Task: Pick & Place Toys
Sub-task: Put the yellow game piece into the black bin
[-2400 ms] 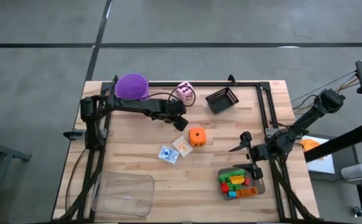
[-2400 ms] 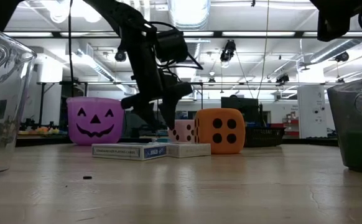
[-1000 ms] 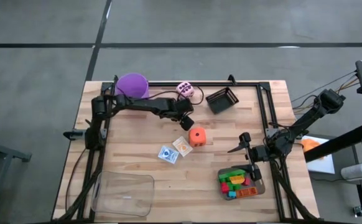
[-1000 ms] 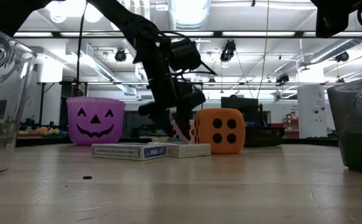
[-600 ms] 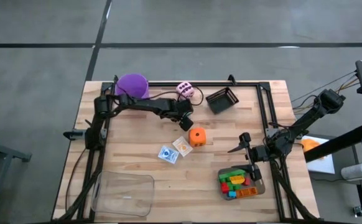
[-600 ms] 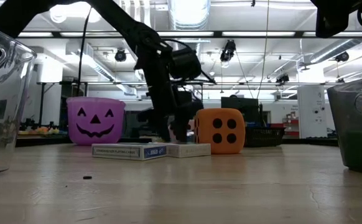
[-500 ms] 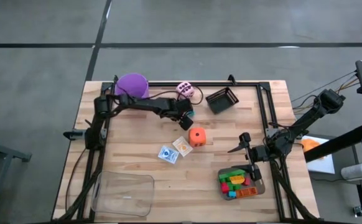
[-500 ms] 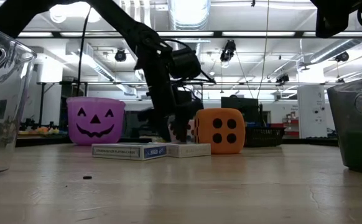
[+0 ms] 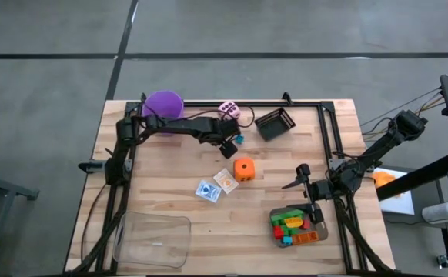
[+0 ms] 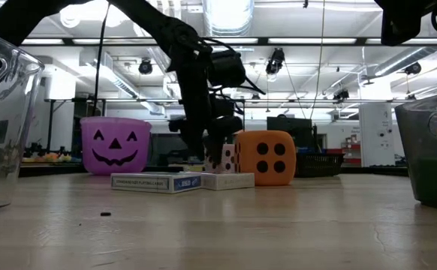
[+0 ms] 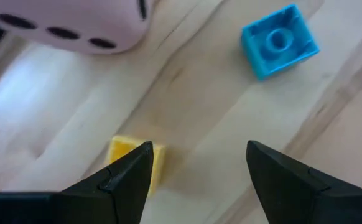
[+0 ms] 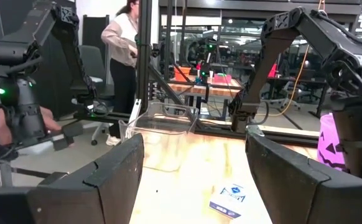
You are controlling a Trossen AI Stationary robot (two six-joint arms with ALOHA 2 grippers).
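Your left gripper (image 11: 196, 180) hangs spread, empty, beside the pink die (image 11: 75, 22) — yellow brick (image 11: 134, 158) and blue brick (image 11: 279, 41) below it; right gripper (image 12: 193, 180) spread too.

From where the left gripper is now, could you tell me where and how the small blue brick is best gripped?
Probably from straight above. The blue brick lies flat on the table, hollow side up, clear of the pink die and yellow brick. The open left gripper should shift over it and pinch two opposite flat side walls.

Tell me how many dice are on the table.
2: a pink die at the far edge beside the left hand, and an orange die mid-table next to the card packs.
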